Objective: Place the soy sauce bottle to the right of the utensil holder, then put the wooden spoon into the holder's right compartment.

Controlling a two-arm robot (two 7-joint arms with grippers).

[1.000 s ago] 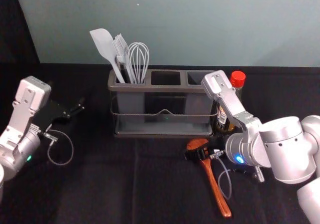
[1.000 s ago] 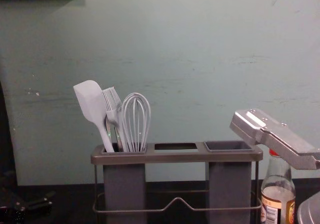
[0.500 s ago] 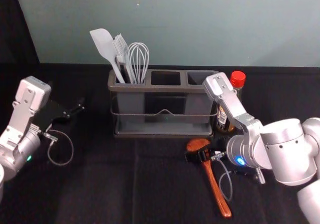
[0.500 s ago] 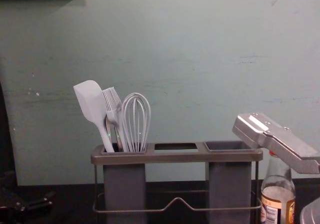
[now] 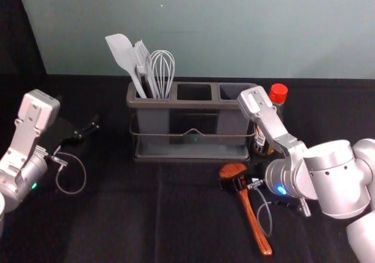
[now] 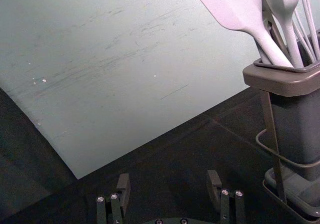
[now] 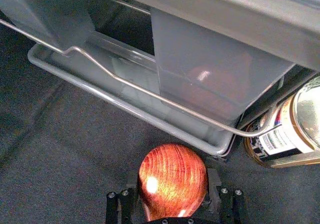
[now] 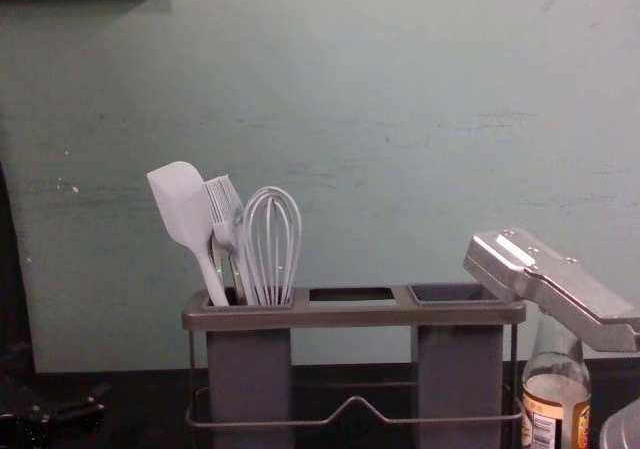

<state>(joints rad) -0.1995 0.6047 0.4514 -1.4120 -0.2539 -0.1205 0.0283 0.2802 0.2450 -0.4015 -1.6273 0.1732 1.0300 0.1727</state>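
Note:
The wooden spoon (image 5: 255, 228) lies on the black cloth in front of the utensil holder (image 5: 190, 103). At its bowl end is my right gripper (image 5: 235, 182). In the right wrist view, the fingers of my right gripper (image 7: 173, 181) are against both sides of the spoon's bowl (image 7: 172, 176), shut on it. The red-capped soy sauce bottle (image 5: 279, 93) stands upright just right of the holder, partly behind the right arm. My left gripper (image 5: 88, 132) is parked at the left; in its wrist view the left gripper (image 6: 169, 184) stands open and holds nothing.
A pale spatula (image 8: 180, 204), a brush and a whisk (image 8: 272, 239) stand in the holder's left compartment. The right compartment (image 8: 455, 293) is beside the bottle. A wall (image 8: 350, 89) rises behind the table. A cable loops beside each gripper.
The right gripper and the spoon have both shifted very slightly to the right, and the arm's forward link sits a little lower in the chest view. The left arm, holder and bottle keep their places.

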